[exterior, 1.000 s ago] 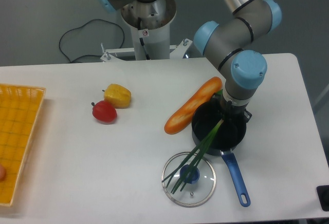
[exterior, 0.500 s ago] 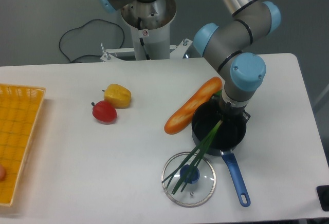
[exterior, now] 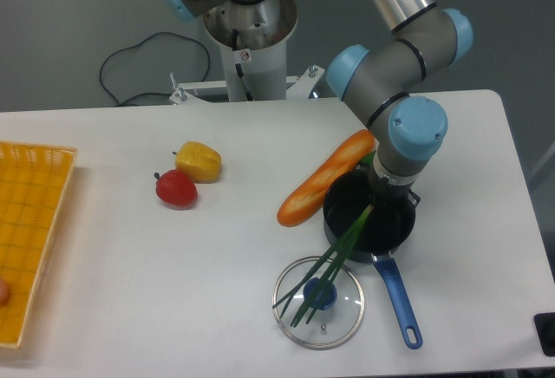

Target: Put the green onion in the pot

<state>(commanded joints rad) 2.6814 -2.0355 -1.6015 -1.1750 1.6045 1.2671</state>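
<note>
The arm [exterior: 390,57] reaches in from the far side and bends down over the right half of the table [exterior: 130,257]. Over the last second its wrist has hardly moved. The gripper [exterior: 382,189] sits below the wrist, directly above the pot [exterior: 395,231]; the jaw state cannot be determined, since the wrist hides the jaws.

The pot stands right of centre, its blue handle pointing toward the near edge. A long bread roll [exterior: 325,178] rests against the pot's far-left rim.

The green onion [exterior: 336,255] has not moved: pale end inside the pot, leaves trailing over the near-left rim onto the glass lid [exterior: 318,302] (placement appears only partial).
</note>
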